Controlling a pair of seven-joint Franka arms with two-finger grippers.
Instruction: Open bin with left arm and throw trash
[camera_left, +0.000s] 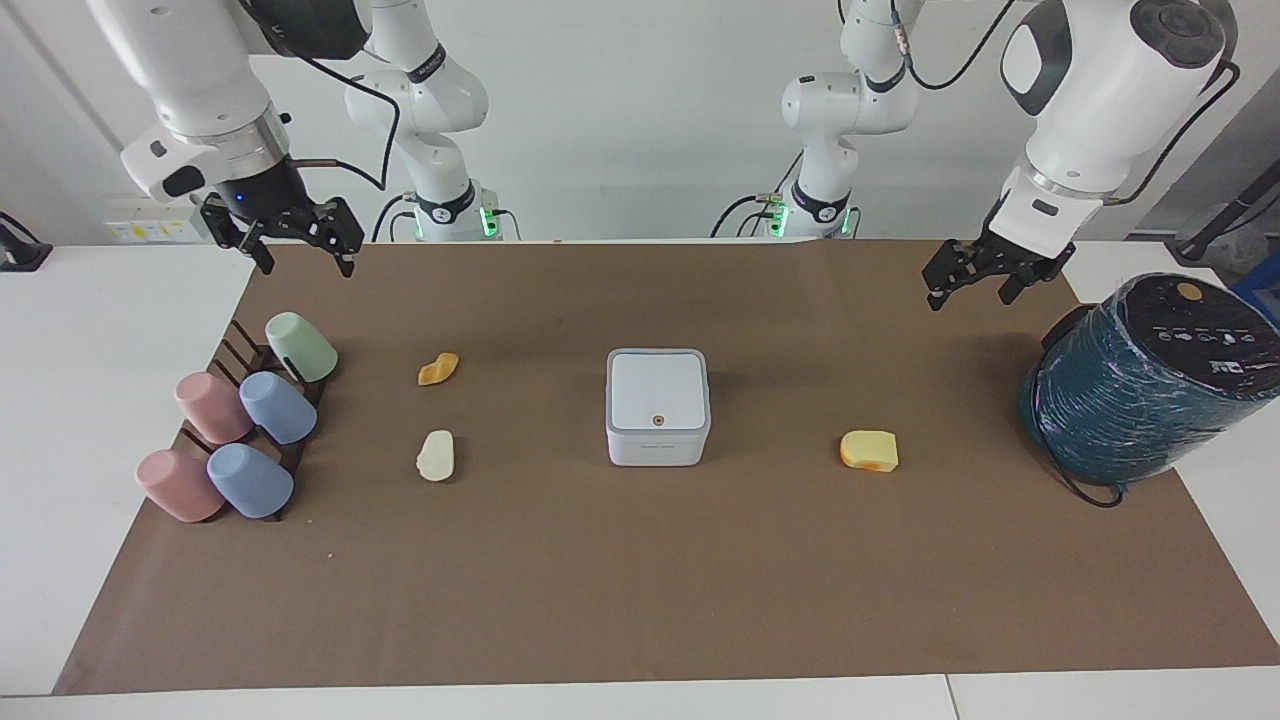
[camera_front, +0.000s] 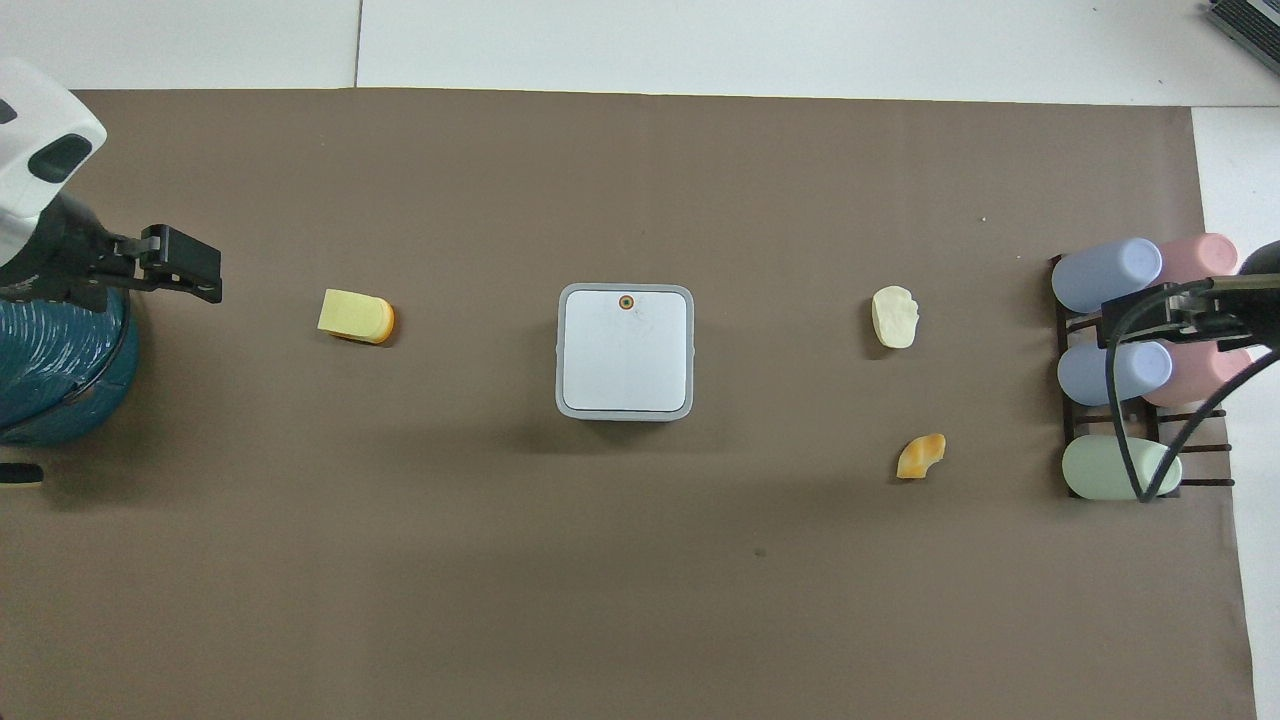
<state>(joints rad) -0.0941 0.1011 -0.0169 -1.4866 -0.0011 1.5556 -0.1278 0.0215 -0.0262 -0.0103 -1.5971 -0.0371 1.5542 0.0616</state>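
Note:
The bin (camera_left: 657, 405) (camera_front: 625, 350) is a small white square box in the middle of the brown mat, its grey-edged lid down flat. Three pieces of trash lie on the mat. The yellow block (camera_left: 868, 450) (camera_front: 355, 315) is toward the left arm's end. The cream lump (camera_left: 436, 455) (camera_front: 895, 317) and the orange lump (camera_left: 438, 368) (camera_front: 920, 456) are toward the right arm's end, the orange one nearer to the robots. My left gripper (camera_left: 968, 298) (camera_front: 185, 268) hangs open and empty beside the teal cylinder. Raised over the cup rack, my right gripper (camera_left: 305, 265) (camera_front: 1120, 325) is open and empty too.
A big dark teal wrapped cylinder (camera_left: 1150, 380) (camera_front: 55, 370) stands at the left arm's end of the mat (camera_left: 640, 580). A dark rack with several pastel cups (camera_left: 240, 430) (camera_front: 1110, 370) lying on it sits at the right arm's end.

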